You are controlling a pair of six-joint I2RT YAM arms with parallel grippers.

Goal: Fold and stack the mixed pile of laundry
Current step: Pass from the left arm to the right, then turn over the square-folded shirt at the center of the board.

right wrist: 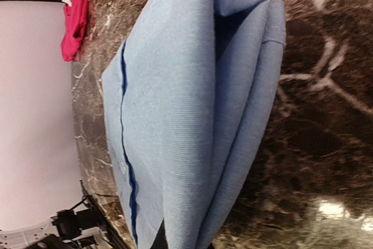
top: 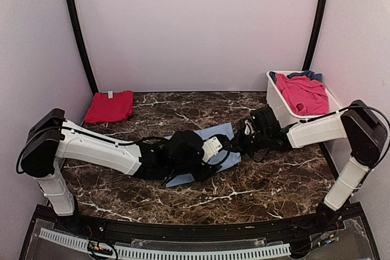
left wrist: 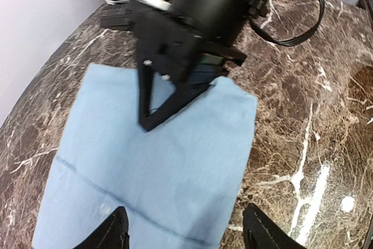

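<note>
Light-blue shirt (top: 223, 133) is laid at frame centre on the counter (top: 274, 181), between both pincers.
Left pincer (left wrist: 189, 232) is held open above the shirt, nothing gripped. Right pincer (left wrist: 149, 122) is closed on a pinch of its cloth. Folded red piece (top: 109, 106) is seen upper left.

From above, the left arm (top: 103, 147) and right arm (top: 317, 129) cover most of your shirt (top: 224, 131), the left gripper (left wrist: 185, 208) is cut by its view's bottom edge, and the shirt hides the right gripper (left wrist: 145, 123) in its own.
</note>
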